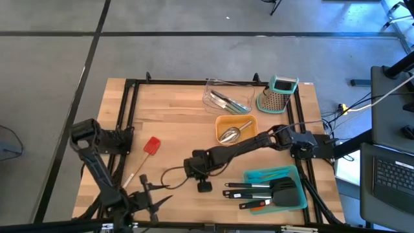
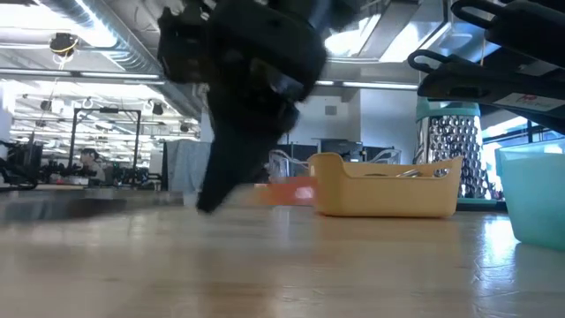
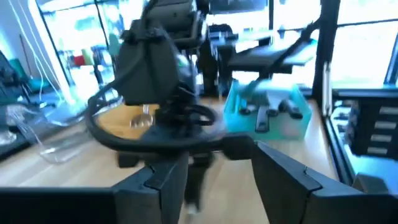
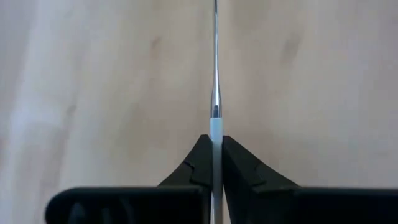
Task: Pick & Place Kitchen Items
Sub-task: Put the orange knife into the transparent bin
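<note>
The right gripper [image 4: 216, 163] sits low over the middle of the tabletop [image 1: 174, 123], its 2 fingers [image 4: 200, 160] pinched shut on a thin utensil [image 4: 215, 74] with a pale handle and a slim metal shaft that runs straight out ahead of it. What kind of head the tool has cannot be told. In the high view the right arm reaches from the right edge across to a spot near the front centre.

The left gripper [image 3: 217, 171] is moving at the near left, its fingers spread apart and holding nothing, aimed toward the right arm.

Other items are already sorted: black spatulas [image 1: 272, 191] lie in the teal tray [image 1: 302, 194] at the near right, a steel scoop [image 1: 230, 134] rests in the orange tray [image 1: 220, 120] at centre, and utensils [image 1: 224, 100] fill the clear tray [image 1: 208, 92] at the far side. A red spatula [image 1: 150, 148] with a wooden handle lies loose on the left of the tabletop, well apart from every tray. The steel grater [image 1: 279, 94] stands at the far right.

The step in hand looks like a lift. The grip is on a narrow handle, so the tool could swing or slip; a slow, vertical rise, keeping the shaft level, should hold it steady before carrying it toward a tray.
</note>
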